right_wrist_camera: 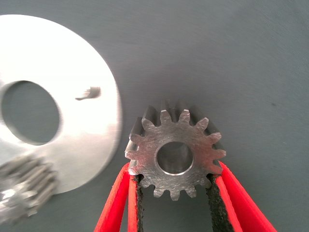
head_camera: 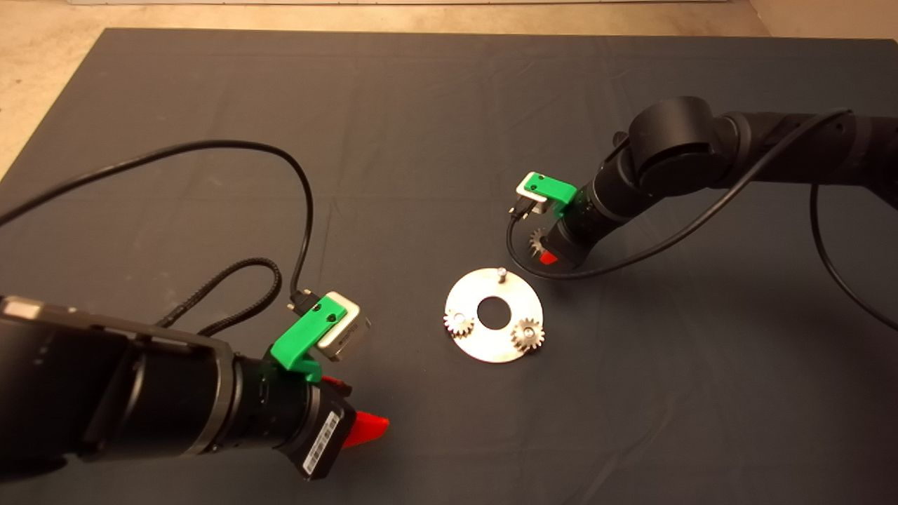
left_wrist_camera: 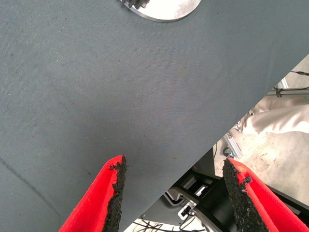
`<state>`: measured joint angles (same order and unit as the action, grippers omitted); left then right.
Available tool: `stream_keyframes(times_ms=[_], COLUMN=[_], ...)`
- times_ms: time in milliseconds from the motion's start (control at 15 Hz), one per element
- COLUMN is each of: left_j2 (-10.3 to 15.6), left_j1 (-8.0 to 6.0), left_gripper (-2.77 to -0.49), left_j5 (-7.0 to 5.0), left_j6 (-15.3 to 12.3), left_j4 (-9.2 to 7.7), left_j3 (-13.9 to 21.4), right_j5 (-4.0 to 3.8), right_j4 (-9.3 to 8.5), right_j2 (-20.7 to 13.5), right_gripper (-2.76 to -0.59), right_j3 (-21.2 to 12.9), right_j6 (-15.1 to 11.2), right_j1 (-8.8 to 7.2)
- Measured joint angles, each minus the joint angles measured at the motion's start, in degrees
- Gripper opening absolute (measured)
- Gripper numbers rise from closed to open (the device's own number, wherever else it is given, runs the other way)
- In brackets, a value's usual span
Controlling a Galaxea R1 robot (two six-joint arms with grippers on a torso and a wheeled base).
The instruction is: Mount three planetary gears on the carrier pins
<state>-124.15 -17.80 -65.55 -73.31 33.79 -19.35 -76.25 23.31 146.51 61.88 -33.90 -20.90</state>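
The silver disc [head_camera: 515,294] lies mid-mat with two planetary gears seated on pins, one on its left [head_camera: 459,322] and one at its lower right [head_camera: 527,334]. The third carrier pin [head_camera: 501,273] stands bare at the disc's far edge. My right gripper [head_camera: 544,251] is shut on the third gear [head_camera: 538,240] and holds it just beyond the disc's far right rim. In the right wrist view the gear [right_wrist_camera: 176,154] sits flat between the pads, beside the disc [right_wrist_camera: 82,130] and the bare pin [right_wrist_camera: 91,92]. My left gripper [head_camera: 361,412] is open and empty at the lower left.
Black cables loop over the mat: one from the left wrist [head_camera: 302,182], one under the right arm [head_camera: 673,235]. The left wrist view shows the disc's rim [left_wrist_camera: 164,12], the mat's front edge [left_wrist_camera: 227,130] and the floor beyond.
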Motion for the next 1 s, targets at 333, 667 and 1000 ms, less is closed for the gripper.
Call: stream_keyframes(times_ms=[333, 667, 1000], left_j2=[0.0, 0.0, 0.04], left_j1=[-0.02, -0.96, -0.96], left_gripper=[-1.92, -1.92, -1.92], left_j5=[1.13, 1.35, 1.45], left_j6=[-0.77, -0.83, -0.83], left_j4=[0.0, 0.02, 0.0], left_j3=[0.0, 0.0, 0.0], right_j5=[-0.23, -1.12, -1.17], right_j4=[-0.49, -0.73, -0.74], right_j2=[0.32, 1.07, 4.04], right_gripper=[-2.65, -2.65, -2.65], right_j3=[-1.09, -1.11, -1.14], right_j6=[-0.05, -0.05, -0.07], right_j1=[-0.37, -0.37, -0.37])
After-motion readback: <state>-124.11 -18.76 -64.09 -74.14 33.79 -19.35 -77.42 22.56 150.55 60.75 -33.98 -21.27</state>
